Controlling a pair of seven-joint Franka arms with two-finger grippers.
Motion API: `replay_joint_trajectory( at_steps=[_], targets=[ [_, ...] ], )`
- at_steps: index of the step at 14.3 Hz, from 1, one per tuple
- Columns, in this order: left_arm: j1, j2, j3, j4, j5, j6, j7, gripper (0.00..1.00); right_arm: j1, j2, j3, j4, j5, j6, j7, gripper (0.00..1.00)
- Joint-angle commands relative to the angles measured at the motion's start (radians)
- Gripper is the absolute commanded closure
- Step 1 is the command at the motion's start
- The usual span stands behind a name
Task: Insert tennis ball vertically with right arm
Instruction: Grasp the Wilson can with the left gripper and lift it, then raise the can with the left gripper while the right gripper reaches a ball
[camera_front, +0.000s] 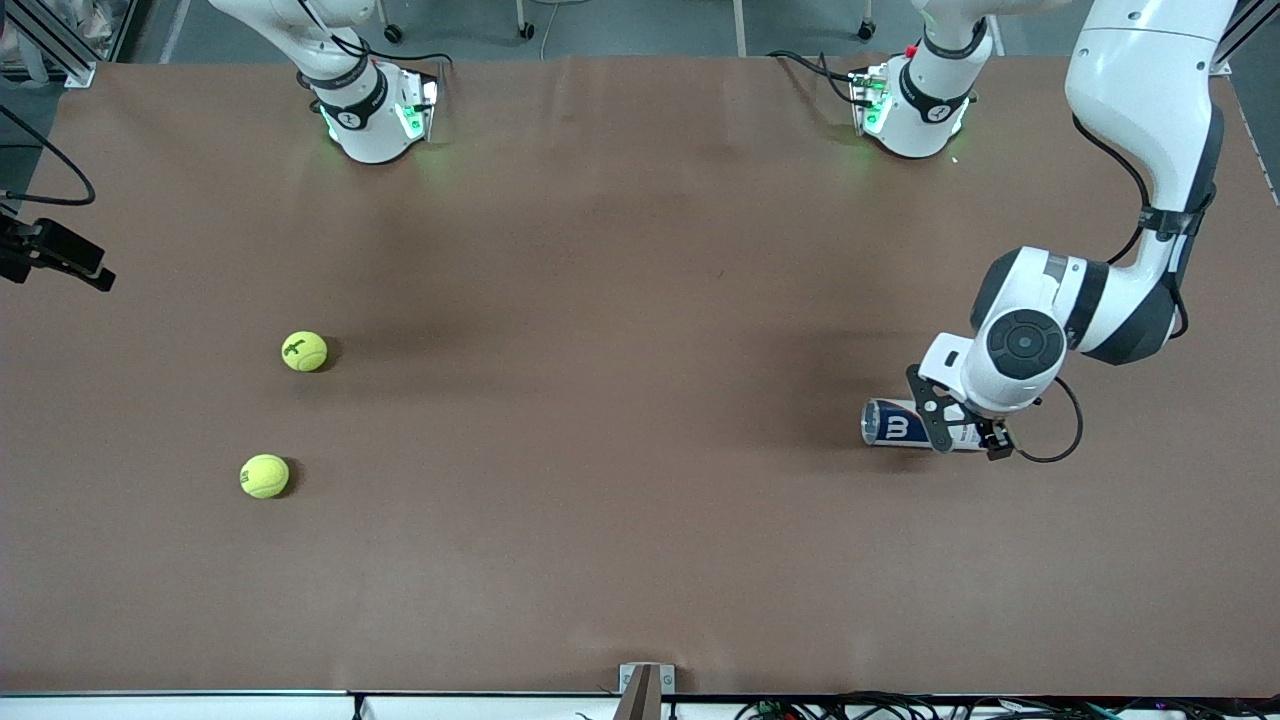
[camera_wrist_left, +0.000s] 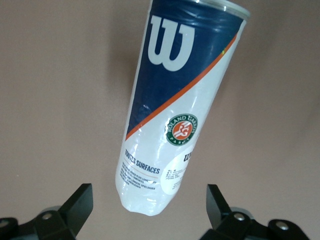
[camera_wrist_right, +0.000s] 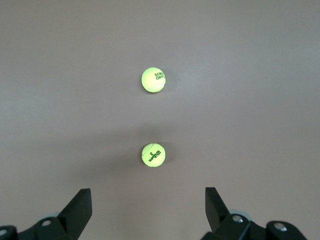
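The desk (camera_front: 640, 560) carries two tennis balls and one ball can.

Left hand (camera_front: 965, 435): released, fingers (camera_wrist_left: 80, 202) spread wide and gripping nothing. It hangs directly over the ball can (camera_front: 905, 423) at the left arm's end of the desk. The can lies on its side. In the left wrist view the can (camera_wrist_left: 175, 110) sits between the two fingers' lines, its clear base end closest to the hand and its blue logo end pointing away; the fingers do not touch it.

Right hand (camera_wrist_right: 145, 210): released, fingers (camera_wrist_right: 77, 205) spread wide and empty. It appears at the edge of the front view (camera_front: 60, 255) at the right arm's end of the desk. In the right wrist view both balls lie on the desk below and ahead of the hand, in line with the gap between the fingers. The near ball (camera_wrist_right: 153, 154) (camera_front: 304, 351) lies closest to the hand; the second ball (camera_wrist_right: 153, 80) (camera_front: 264, 476) lies further out along the same line. The balls are apart from each other and well apart from the can.
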Motion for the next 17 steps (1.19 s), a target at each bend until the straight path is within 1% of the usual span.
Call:
replay_joint_trajectory(
  at_steps=[1,3,5,6,8,9,10,11,13,15,17],
  targets=[
    [-0.016,0.029,0.003,0.017,0.032,-0.001,-0.021,0.00,-0.014,-0.022,0.012,-0.029,-0.005,0.018,0.001,0.00],
    [-0.022,0.030,0.005,0.017,0.034,-0.004,-0.035,0.00,-0.018,-0.022,0.012,-0.047,-0.005,0.048,0.001,0.00],
    [-0.040,0.061,0.007,0.035,0.049,-0.011,-0.040,0.00,-0.018,-0.022,0.012,-0.104,-0.005,0.109,0.001,0.00],
    [-0.040,0.073,0.007,0.038,0.069,-0.011,-0.064,0.00,-0.017,-0.022,0.012,-0.157,-0.005,0.141,0.001,0.00],
    [-0.042,0.089,0.005,0.036,0.104,-0.012,-0.119,0.00,-0.023,-0.023,0.010,-0.321,-0.005,0.271,0.001,0.00],
    [-0.051,0.093,0.005,0.036,0.113,-0.014,-0.129,0.00,-0.027,-0.022,0.010,-0.383,-0.005,0.313,0.001,0.00],
    [-0.063,0.093,0.007,0.036,0.125,-0.014,-0.130,0.00,-0.021,-0.019,0.013,-0.421,-0.005,0.320,0.004,0.00],
    [-0.069,0.095,0.008,0.038,0.141,-0.014,-0.139,0.00,-0.015,0.007,0.013,-0.428,-0.005,0.321,0.004,0.00],
    [-0.069,0.110,0.007,0.036,0.196,-0.014,-0.185,0.00,-0.014,0.105,0.013,-0.428,-0.005,0.329,0.006,0.00],
    [-0.069,0.119,0.005,0.035,0.242,-0.014,-0.233,0.00,-0.012,0.194,0.015,-0.426,-0.005,0.375,0.009,0.00],
    [-0.083,0.132,0.007,0.036,0.264,-0.014,-0.245,0.00,0.000,0.249,0.015,-0.423,-0.005,0.390,0.015,0.00]
  ],
)
